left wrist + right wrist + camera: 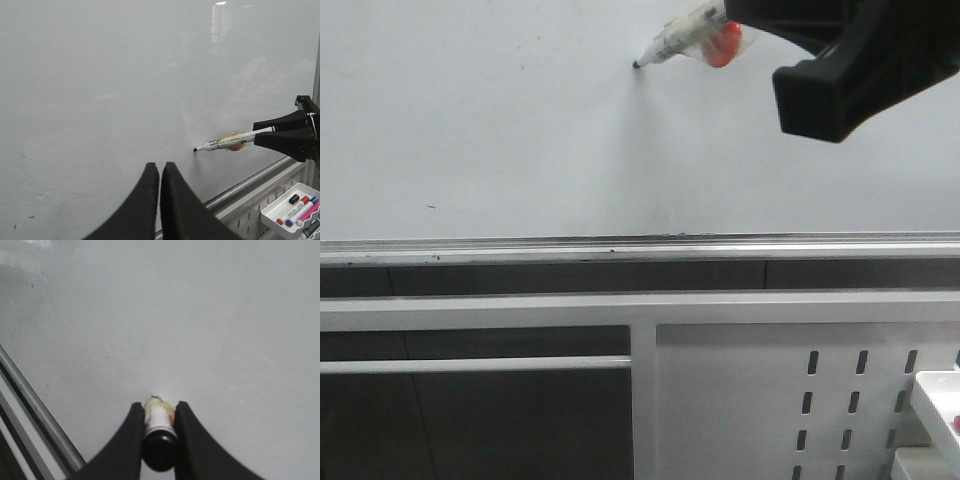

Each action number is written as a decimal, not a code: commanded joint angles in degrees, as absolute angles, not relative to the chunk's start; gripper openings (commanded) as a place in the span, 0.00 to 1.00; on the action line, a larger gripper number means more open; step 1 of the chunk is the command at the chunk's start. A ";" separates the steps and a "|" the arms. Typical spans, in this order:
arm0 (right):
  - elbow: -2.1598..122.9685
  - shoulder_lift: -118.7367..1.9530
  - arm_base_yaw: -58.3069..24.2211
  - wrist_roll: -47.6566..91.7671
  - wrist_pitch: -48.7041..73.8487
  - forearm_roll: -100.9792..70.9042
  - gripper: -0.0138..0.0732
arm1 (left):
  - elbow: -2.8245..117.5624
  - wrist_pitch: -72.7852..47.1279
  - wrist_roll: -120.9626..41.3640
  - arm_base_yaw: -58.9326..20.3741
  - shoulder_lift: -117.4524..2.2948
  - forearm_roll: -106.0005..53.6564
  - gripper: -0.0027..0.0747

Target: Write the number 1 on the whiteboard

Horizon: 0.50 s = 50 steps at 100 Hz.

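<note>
Right hand (260,137) grips a marker (227,143), tip at the whiteboard (470,130).
No stroke drawn yet; left hand (160,172) pinched empty, clear.

Marker (685,38) tip touches whiteboard (470,120), above its rail (620,248).
</note>
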State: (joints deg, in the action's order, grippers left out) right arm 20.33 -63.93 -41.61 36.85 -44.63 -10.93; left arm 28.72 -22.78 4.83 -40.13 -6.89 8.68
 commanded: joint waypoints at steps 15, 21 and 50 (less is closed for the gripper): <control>22.34 -63.82 -40.62 39.22 -50.62 -13.14 0.09 | 29.98 -19.06 5.42 -39.98 -7.69 8.45 0.01; 22.34 -63.82 -40.62 39.81 -50.62 -14.52 0.09 | 29.98 -19.06 5.42 -39.98 -7.69 8.45 0.01; 22.34 -65.80 -40.62 40.47 -48.04 -20.20 0.09 | 29.98 -19.06 5.42 -39.98 -7.69 8.45 0.01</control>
